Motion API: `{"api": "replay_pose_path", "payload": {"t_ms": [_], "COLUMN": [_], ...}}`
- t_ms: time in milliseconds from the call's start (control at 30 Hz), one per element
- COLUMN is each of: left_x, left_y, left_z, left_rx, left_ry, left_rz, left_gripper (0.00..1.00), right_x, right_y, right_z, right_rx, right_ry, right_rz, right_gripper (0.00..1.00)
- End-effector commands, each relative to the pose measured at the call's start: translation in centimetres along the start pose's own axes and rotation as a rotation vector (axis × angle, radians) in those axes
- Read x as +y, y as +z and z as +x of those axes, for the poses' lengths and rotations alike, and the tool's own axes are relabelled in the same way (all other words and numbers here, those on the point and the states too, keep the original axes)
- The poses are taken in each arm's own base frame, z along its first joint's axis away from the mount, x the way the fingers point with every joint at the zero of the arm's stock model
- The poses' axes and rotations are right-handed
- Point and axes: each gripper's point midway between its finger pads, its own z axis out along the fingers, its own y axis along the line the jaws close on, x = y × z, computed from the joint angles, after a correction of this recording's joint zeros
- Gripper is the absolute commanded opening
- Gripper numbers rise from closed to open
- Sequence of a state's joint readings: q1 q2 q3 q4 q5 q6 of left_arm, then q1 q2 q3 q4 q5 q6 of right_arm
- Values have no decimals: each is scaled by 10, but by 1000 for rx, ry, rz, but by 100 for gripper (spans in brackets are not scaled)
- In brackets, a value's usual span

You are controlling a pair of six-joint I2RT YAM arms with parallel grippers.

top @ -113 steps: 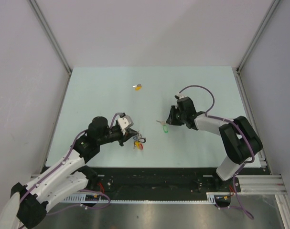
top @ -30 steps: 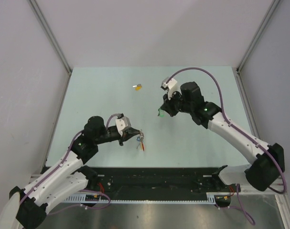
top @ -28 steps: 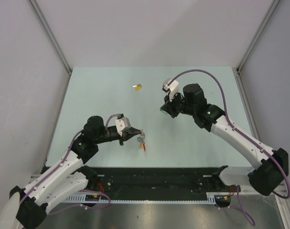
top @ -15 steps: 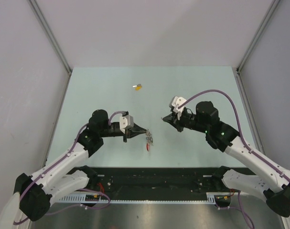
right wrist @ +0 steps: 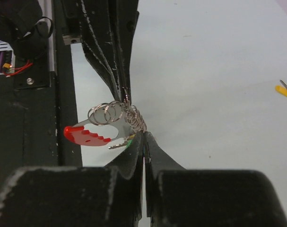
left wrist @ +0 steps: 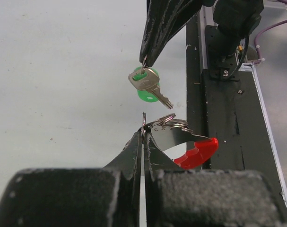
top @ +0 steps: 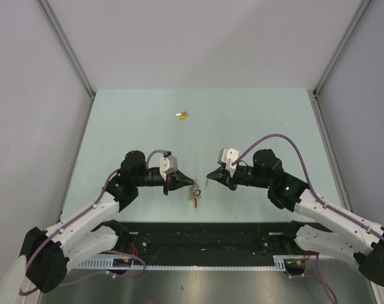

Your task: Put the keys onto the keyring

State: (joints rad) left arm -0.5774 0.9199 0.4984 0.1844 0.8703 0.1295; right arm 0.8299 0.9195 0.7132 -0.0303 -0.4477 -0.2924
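- The left gripper is clenched: its two black fingers press together on a thin silver loop of the keyring.
- The keyring dangles from those fingertips over the near middle of the table, a little on the far side of the black rail that runs along the near edge.
- Its red curved band hangs off the silver rings and points toward the near side.
- The right gripper is also clamped tight and pinches the green-headed key at the top of its head, so the silver blade slants down.
- In the top view the two arms reach in from the left and the right, and their tips nearly meet, with the keyring between them.
- The green-headed key hangs just to the right of the keyring. The left wrist view shows a slim gap between the blade tip and the rings, so they do not touch.
- The right wrist view shows only a sliver of the green head, beside its own fingertips and just below the rings.
- The yellow-headed key lies flat on the table at the far side, slightly left of centre, well apart from both grippers.
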Motion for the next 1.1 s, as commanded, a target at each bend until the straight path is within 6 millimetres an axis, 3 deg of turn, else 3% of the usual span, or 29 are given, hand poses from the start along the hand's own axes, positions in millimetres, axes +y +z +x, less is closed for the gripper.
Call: {"api": "replay_pose_path", "payload": {"t_ms": [0,367,1067], "left_x": [-10,-9,-8], "left_y": [-2,-1,-3], "left_z": [-14,0,-3], "left_rx": [-41,17,18], "left_ry": [65,70,100], "left_rz": [53,67,65], "left_gripper": [0,0,1], "right_x": [14,22,27], "right_y": [4,14,28], "right_z": [-21,-7,3], "right_rx": [-91,-70,-36], "right_ry": [-42,-39,-44], "right_rz": [-81,-131,-188], "right_gripper": [0,0,0]}}
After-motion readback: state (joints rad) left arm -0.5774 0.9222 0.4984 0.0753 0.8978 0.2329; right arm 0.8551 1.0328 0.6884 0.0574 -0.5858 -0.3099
